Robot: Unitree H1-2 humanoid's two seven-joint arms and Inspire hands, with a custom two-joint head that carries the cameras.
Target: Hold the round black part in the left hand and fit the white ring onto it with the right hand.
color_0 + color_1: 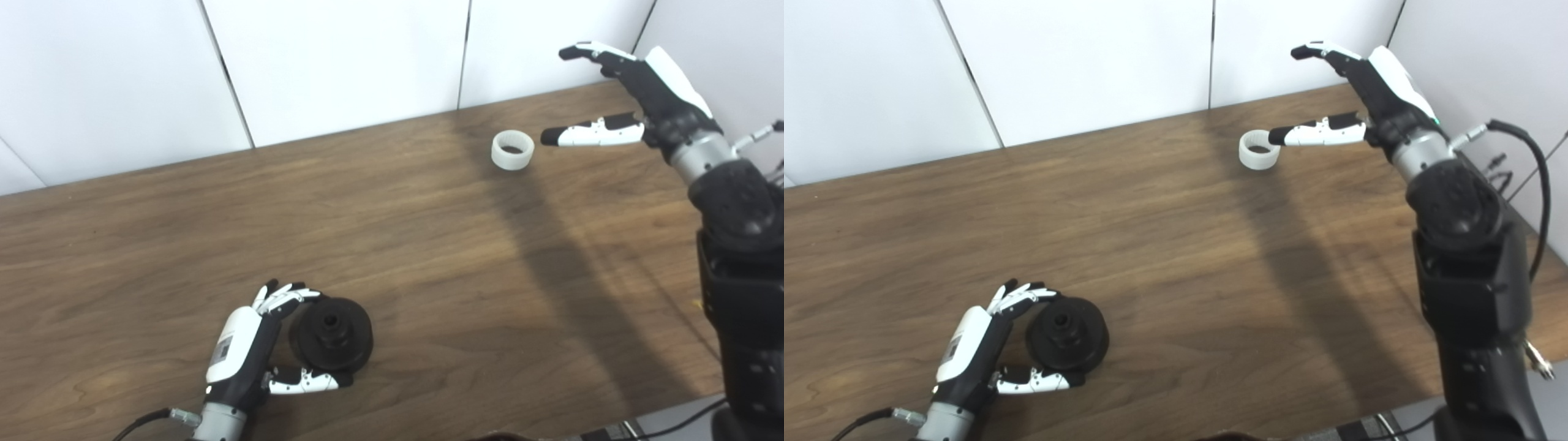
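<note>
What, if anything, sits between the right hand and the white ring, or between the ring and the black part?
Nothing visible. The right hand is open beside the white ring; only bare table separates the ring from the round black part at the left hand.

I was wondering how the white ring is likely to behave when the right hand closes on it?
The white ring looks like a short, thin-walled hollow band, so it is probably light and may skid on the smooth table. Standing on its flat end, it seems unlikely to roll unless tipped. The open right hand should probably pinch it gently.
</note>
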